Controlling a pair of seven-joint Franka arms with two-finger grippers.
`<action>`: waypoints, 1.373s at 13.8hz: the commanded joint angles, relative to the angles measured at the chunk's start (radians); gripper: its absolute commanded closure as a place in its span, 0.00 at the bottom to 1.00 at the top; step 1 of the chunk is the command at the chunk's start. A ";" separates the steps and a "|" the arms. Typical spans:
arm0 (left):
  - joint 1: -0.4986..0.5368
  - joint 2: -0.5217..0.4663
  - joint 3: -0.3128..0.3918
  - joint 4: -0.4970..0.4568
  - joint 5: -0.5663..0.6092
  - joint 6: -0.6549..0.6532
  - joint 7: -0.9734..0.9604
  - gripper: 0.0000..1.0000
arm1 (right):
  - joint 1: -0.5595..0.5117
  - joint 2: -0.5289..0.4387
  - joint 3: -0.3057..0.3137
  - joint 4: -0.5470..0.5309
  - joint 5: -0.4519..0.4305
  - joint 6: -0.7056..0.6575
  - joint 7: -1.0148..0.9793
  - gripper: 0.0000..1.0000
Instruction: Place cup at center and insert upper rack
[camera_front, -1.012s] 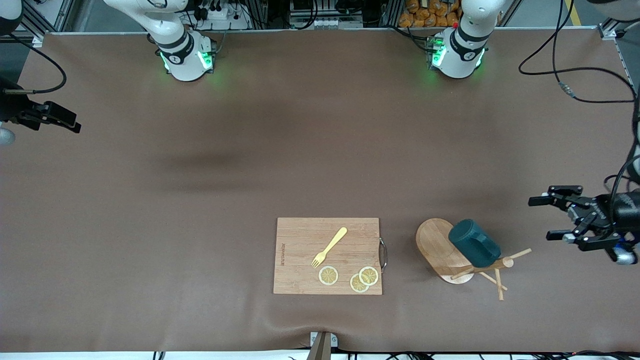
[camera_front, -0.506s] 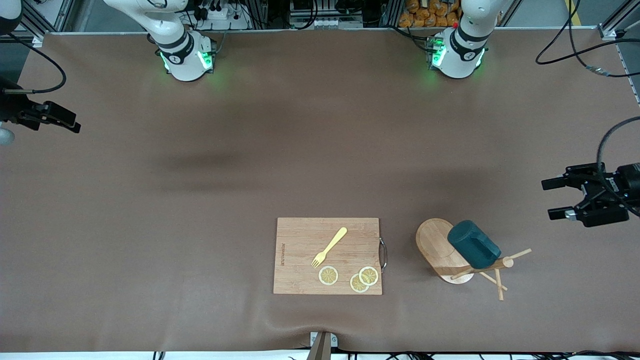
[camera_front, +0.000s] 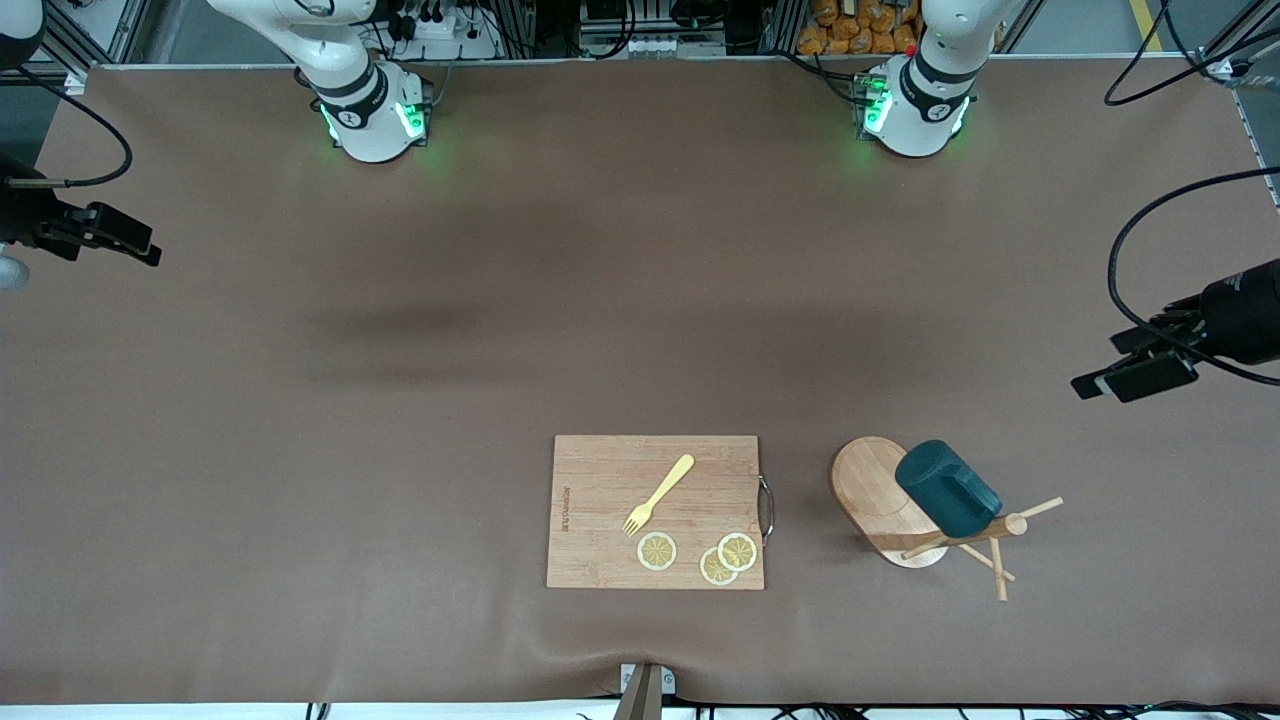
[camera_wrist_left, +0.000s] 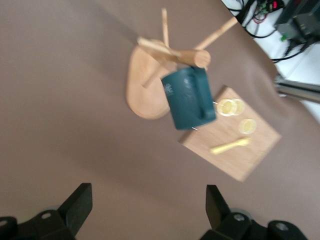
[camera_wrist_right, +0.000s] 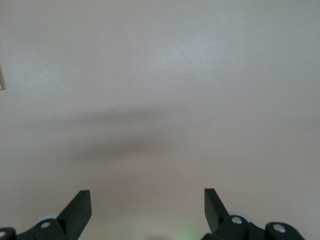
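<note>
The right gripper hangs over bare table at the right arm's end, fingers spread with nothing between them in its wrist view; this arm waits, well apart from everything the task concerns.

Toward the middle, near the front camera, a wooden cutting board carries a yellow fork and three lemon slices.

Beside the board, toward the left arm's end, stands the wooden cup rack on its oval base, pegs splayed from a post. The dark green cup hangs tilted on a peg, its body over the base.

The left gripper hovers over the table near the left arm's end, fingers spread wide and empty in its wrist view. The cup lies from it toward the front camera and toward the board, its long axis slanting away from the post. The left arm is much the nearer; any reach for the cup looks to be its job.
</note>
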 joint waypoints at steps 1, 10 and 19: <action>0.007 -0.071 0.004 -0.029 0.117 -0.059 0.190 0.00 | -0.023 -0.004 0.014 0.002 -0.004 -0.010 -0.002 0.00; -0.582 -0.269 0.734 -0.069 0.032 -0.134 0.407 0.00 | -0.020 -0.026 0.016 0.003 -0.007 -0.030 -0.016 0.00; -0.747 -0.463 0.982 -0.362 -0.094 0.031 0.502 0.00 | -0.003 -0.027 0.024 0.005 -0.007 -0.027 -0.014 0.00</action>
